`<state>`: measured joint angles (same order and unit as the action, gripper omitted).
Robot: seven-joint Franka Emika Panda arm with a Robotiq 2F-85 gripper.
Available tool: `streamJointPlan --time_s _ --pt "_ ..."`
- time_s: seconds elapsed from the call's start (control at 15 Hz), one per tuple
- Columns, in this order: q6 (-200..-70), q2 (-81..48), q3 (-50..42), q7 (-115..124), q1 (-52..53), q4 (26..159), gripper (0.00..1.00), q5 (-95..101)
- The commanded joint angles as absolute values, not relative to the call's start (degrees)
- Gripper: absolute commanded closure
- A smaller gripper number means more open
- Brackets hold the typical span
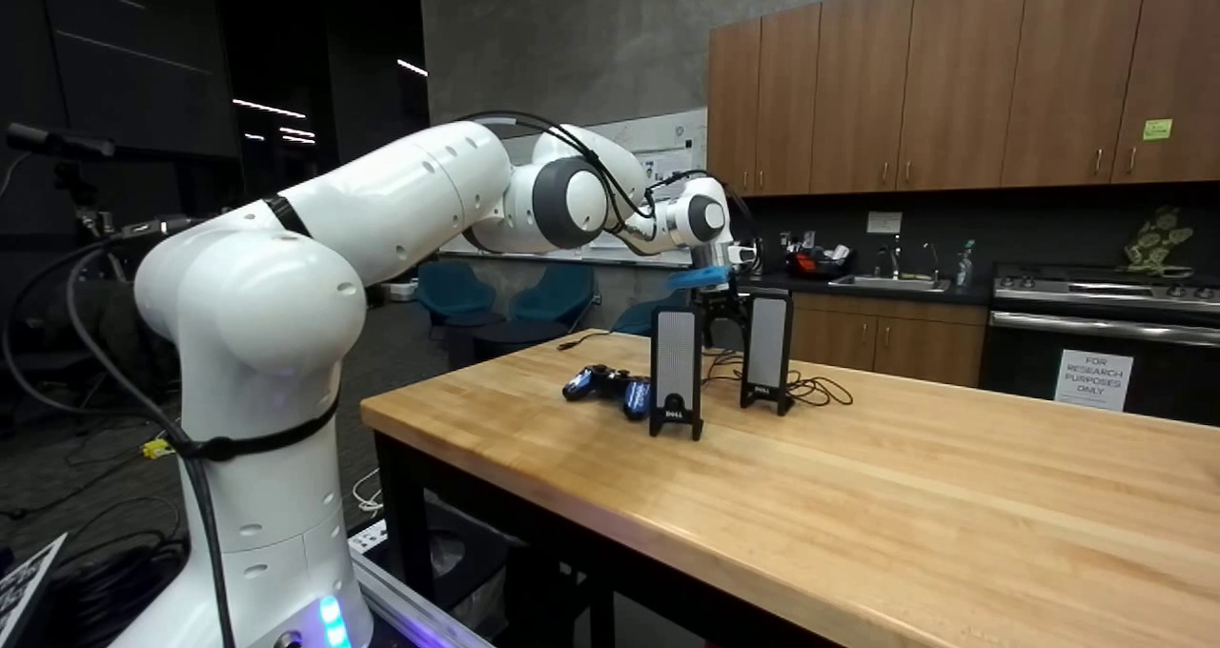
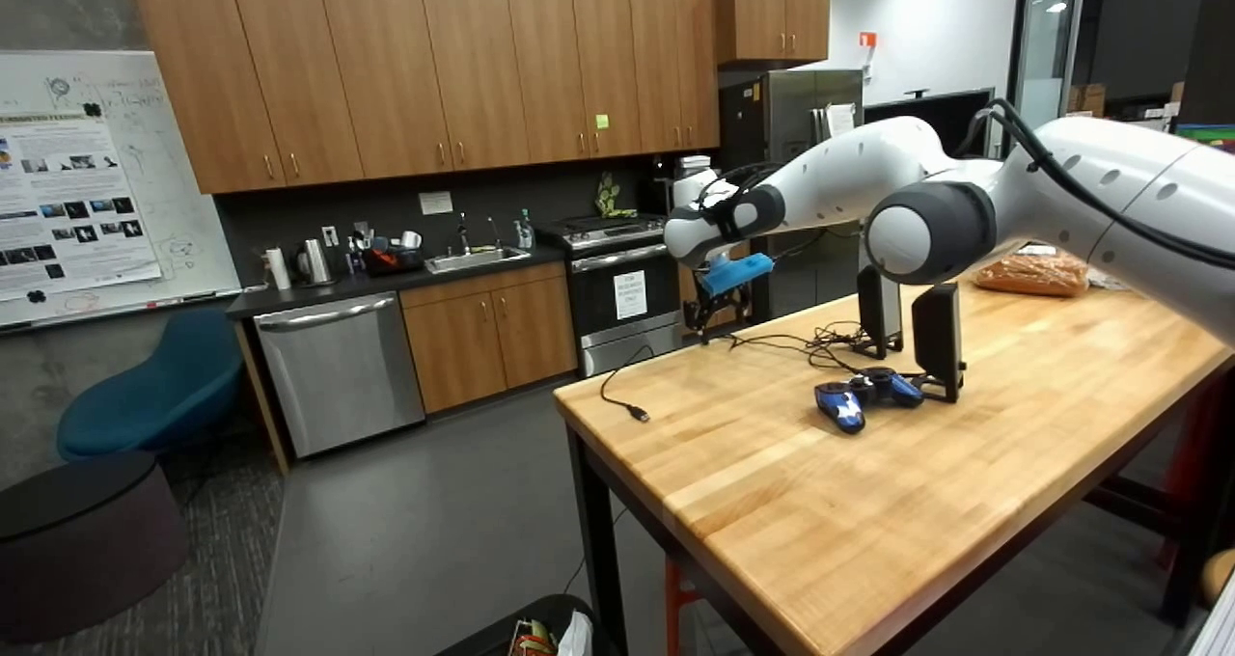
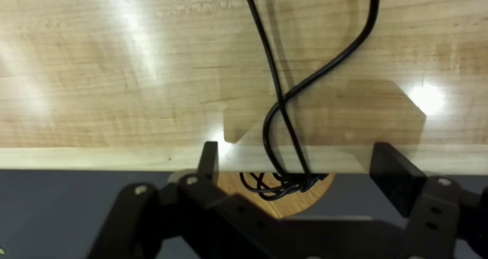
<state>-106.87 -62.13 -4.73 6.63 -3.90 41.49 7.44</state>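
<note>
In the wrist view my gripper [image 3: 295, 154] stands open over the table's edge, its two fingers wide apart. Two black cables [image 3: 281, 99] cross on the wood and drop over the edge between the fingers, held by neither. Below the edge, more cable lies bunched on a round wooden surface [image 3: 278, 207]. Both exterior views show the gripper [image 2: 716, 316] low at the far edge, beyond two black Dell speakers [image 1: 676, 367] [image 1: 767, 343] standing upright. A blue and black game controller [image 2: 868, 393] lies beside the nearer speaker. Whether a fingertip touches a cable, I cannot tell.
The wooden table [image 2: 772, 502] carries loose cable [image 2: 820, 345] behind the speakers. A USB plug [image 2: 637, 412] lies near one corner. A bag of bread-like stuff [image 2: 1032, 275] sits at the far end, under the arm. A sink counter [image 1: 891, 284] and stove [image 1: 1106, 324] stand behind.
</note>
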Motion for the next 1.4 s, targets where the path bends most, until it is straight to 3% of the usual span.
streamJointPlan --time_s 0.0,0.87,0.93,1.07,1.33 --pt "-104.88 -64.73 -3.77 6.52 -5.00 35.80 0.00 5.71" --pt "-103.78 -67.93 -3.14 7.77 -5.71 31.06 0.00 3.67" --pt "-103.73 -67.95 -3.08 7.75 -5.77 30.94 0.25 3.43" --pt "-103.78 -67.98 -3.05 7.71 -5.90 30.71 0.32 2.85" --pt "-104.34 -67.64 -3.70 9.15 -6.37 30.80 0.63 2.70"
